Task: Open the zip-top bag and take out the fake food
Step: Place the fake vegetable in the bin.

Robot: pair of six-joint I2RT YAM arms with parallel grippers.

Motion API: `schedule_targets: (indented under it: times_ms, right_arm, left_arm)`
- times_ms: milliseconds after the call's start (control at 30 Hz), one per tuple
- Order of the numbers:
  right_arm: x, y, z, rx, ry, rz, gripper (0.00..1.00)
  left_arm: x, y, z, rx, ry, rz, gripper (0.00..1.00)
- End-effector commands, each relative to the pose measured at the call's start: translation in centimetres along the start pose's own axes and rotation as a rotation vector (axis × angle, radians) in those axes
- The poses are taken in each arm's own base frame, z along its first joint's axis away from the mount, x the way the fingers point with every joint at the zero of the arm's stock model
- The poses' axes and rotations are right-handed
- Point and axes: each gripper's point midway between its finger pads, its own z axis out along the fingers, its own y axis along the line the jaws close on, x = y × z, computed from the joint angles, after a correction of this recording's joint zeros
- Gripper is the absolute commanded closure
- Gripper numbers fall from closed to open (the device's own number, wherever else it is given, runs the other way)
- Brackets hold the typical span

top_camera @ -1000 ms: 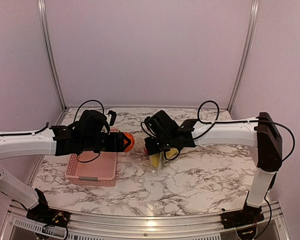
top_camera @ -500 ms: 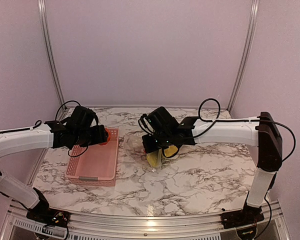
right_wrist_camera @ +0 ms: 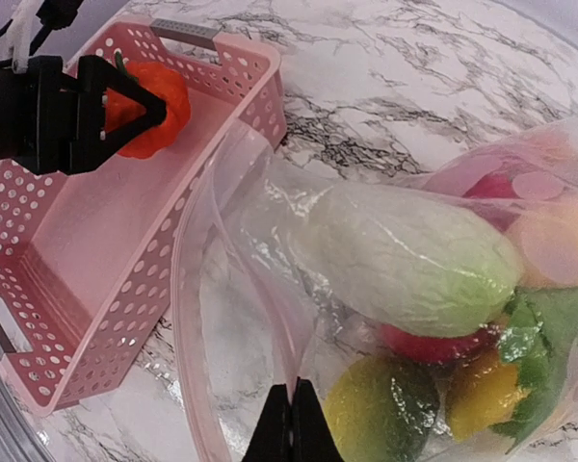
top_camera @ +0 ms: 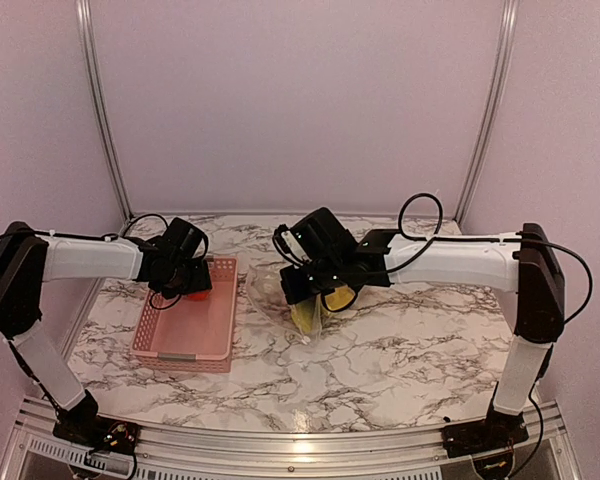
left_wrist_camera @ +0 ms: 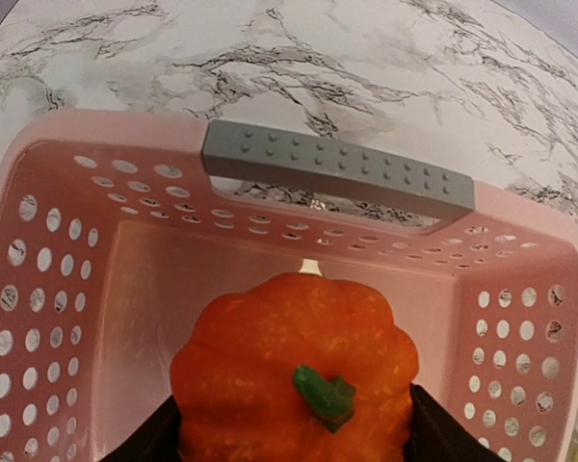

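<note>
Orange pumpkin [left_wrist_camera: 289, 337], left end effector [left_wrist_camera: 294, 435], seemingly over basket [left_wrist_camera: 48, 289].

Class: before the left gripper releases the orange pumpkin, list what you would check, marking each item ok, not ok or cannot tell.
1. The left gripper clamps the pumpkin: ok.
2. The pumpkin hangs over the pink basket, within its rim: ok.
3. The basket floor beneath is bare: ok.
4. The drop height is gentle: cannot tell.
5. The right gripper is shut on the zip-top bag edge: ok.
6. The bag is emptied: not ok; the cabbage and other pieces remain inside.
</note>
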Motion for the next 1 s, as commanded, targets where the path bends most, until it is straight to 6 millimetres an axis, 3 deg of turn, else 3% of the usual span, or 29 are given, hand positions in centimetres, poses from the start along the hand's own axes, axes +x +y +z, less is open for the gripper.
schedule_targets:
  times_ms: [0, 533, 967]
  right_arm:
    - [-1.7, 1.5, -1.1, -0.047, -0.038, -0.016, 1.00]
    - [-1.9, 2.1, -0.4, -0.066, -0.027, -0.037, 1.00]
    - [-2.1, 2.4, 0.1, -0.072, -0.018, -0.051, 1.00]
  left_arm:
    - [-1.6, 0.3, 1.0, -0.042, -0.036, 0.011, 0.43]
    - [-1.8, 2.5, 2.2, -0.147, -0.038, 0.029, 0.39]
    - [-3.4, 1.7, 0.5, -0.116, -0.066, 0.038, 0.15]
